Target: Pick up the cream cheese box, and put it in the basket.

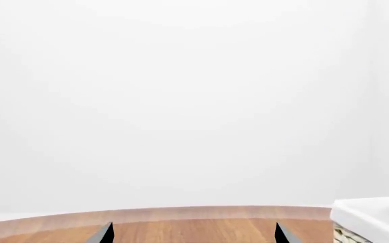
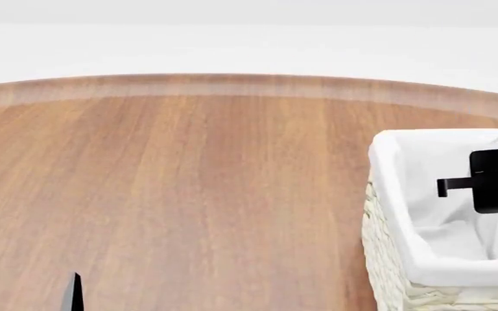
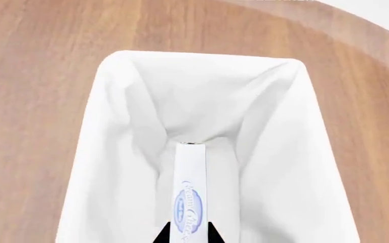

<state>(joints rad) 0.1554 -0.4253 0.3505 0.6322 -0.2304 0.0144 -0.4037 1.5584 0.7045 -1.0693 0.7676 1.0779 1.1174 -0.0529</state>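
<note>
In the right wrist view the cream cheese box (image 3: 190, 187), a thin white box with a blue oval mark, is held edge-on between the right gripper's (image 3: 188, 234) dark fingertips, above the inside of the basket (image 3: 113, 101) with its white cloth liner. In the head view the basket (image 2: 388, 194) stands at the right on the wooden table, and part of the right arm (image 2: 491, 181) hangs over it; the box is hidden there. The left gripper (image 1: 194, 234) is open and empty above the table; its fingertips (image 2: 73, 291) show at the head view's lower left.
The round wooden table (image 2: 189, 181) spreads across the head view, its far edge (image 2: 231, 81) curving before a white background. A corner of the basket (image 1: 374, 217) shows in the left wrist view, to the side of the left gripper.
</note>
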